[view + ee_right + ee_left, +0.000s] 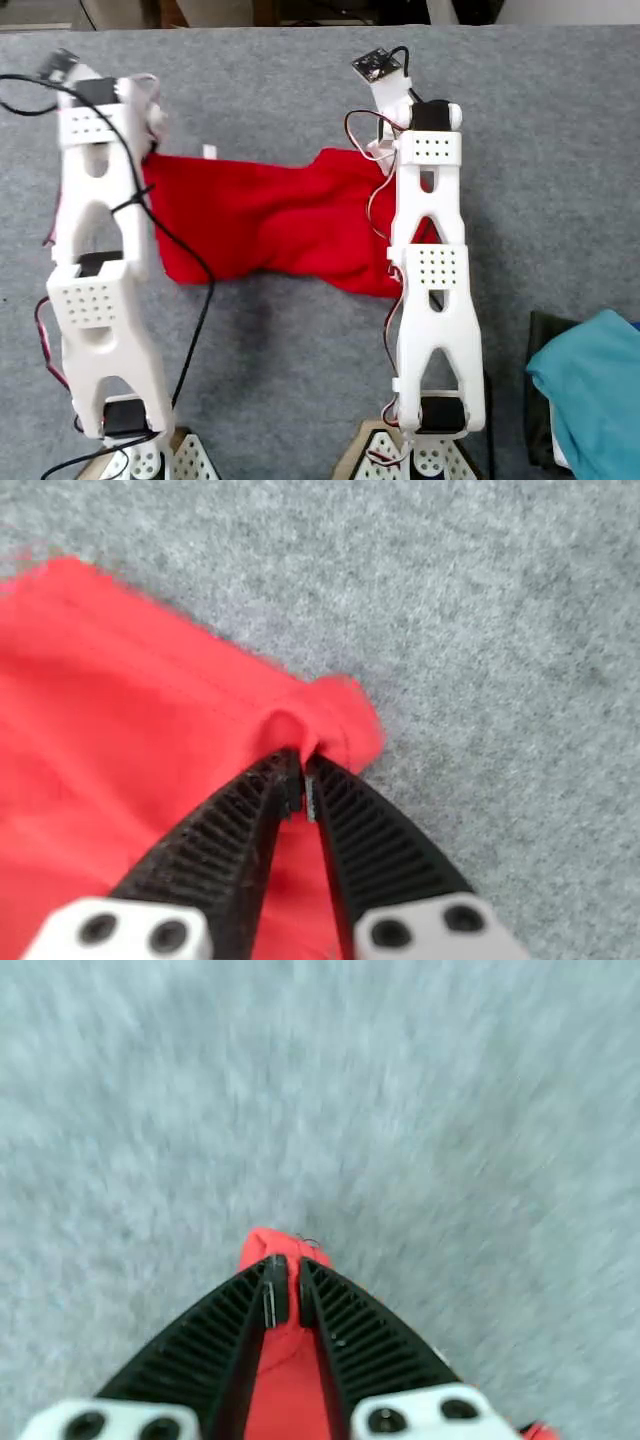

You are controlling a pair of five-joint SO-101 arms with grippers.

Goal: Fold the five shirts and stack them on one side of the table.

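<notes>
I had L gripper point(287, 1295) & R gripper point(303, 790) clamped on red shirt point(260, 220) edge. Seemed soft, limp; corners best to hold.

Two arms in play, the left arm point(100, 250) and the right arm point(430, 270), so two grippers: left gripper point(287, 1295), right gripper point(303, 780). One red shirt point(270, 220) on the one grey counter point(560, 150). One teal shirt point(595, 390), one dark garment point(540, 335) beneath.
</notes>
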